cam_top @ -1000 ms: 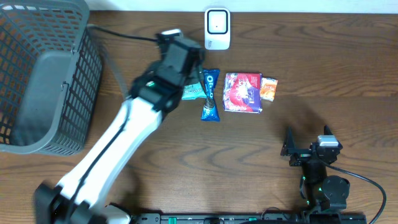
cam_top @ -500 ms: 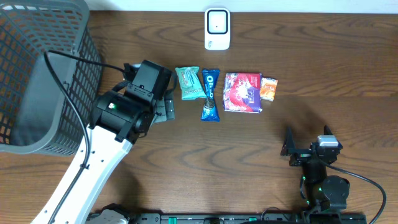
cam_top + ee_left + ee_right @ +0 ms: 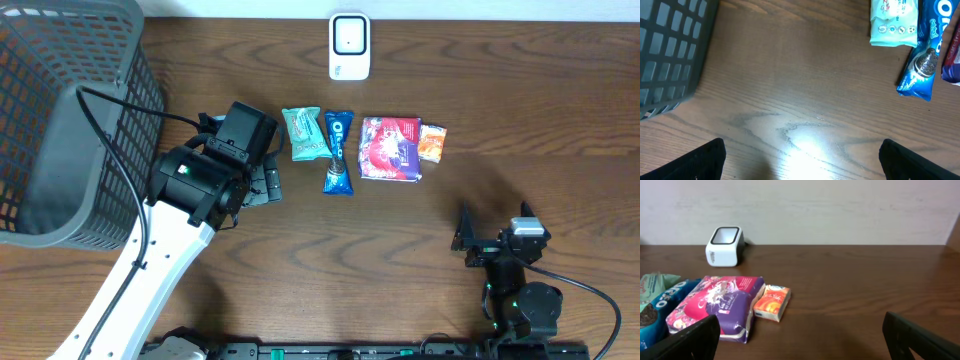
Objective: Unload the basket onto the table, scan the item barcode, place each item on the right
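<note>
Dark wooden surface [image 3: 350, 260] is carrying a grey basket [image 3: 70, 130] far left. Left end effector [image 3: 265, 182], spread and pinching nothing, is hovering just beside the teal packet [image 3: 305, 134]; Oreo pack [image 3: 339, 152], purple-red bag [image 3: 390, 148] and orange box [image 3: 432, 142] are lying in a row, white scanner [image 3: 349, 46] behind. Right end effector [image 3: 480, 240] is resting spread, empty, well apart. Gripping the packet across its narrow sides is looking safest, leaving any barcode free for the scanner. Left wrist view is showing packet print close; only right wrist view is showing the scanner's side.
</note>
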Tool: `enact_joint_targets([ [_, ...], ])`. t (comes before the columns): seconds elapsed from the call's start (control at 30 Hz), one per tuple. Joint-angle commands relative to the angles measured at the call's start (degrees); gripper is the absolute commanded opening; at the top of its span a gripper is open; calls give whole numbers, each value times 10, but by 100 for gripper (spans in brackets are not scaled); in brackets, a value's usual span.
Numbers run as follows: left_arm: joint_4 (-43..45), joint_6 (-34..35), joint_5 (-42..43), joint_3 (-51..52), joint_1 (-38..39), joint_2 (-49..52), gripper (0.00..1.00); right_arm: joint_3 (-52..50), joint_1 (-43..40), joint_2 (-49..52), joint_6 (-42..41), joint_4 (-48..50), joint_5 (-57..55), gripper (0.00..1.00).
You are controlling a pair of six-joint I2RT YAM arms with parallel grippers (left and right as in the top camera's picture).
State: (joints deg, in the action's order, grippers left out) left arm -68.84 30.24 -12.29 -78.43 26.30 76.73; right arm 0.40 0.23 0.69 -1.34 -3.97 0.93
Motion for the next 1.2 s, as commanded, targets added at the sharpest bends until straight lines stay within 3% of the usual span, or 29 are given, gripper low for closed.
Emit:
enact_joint_targets([
  [0.0,-3,11,1,3,-2,4,98,-1,2,-3,-35,14,28,99],
  [0.17,-3,11,1,3,-2,4,98,-1,2,-3,-273,30,252,99],
  [0.33,-3,11,1,3,-2,4,98,-1,2,-3,-424,76,277,99],
  [0.43,-3,11,1,3,-2,4,98,0,2,-3,-423,180,283,99],
  [0.53,-3,11,1,3,-2,4,98,32,1,1,-410,183,248,99],
  [0.7,-3,11,1,3,-2,4,98,153,1,74,-277,40,181,99],
  [0.87,-3,11,1,3,-2,4,98,307,1,237,-164,-116,159,99],
  [1.03,-3,11,1,3,-2,4,98,454,1,452,-113,-264,193,99],
  [1.17,-3,11,1,3,-2,4,98,534,2,600,-113,-303,275,99],
])
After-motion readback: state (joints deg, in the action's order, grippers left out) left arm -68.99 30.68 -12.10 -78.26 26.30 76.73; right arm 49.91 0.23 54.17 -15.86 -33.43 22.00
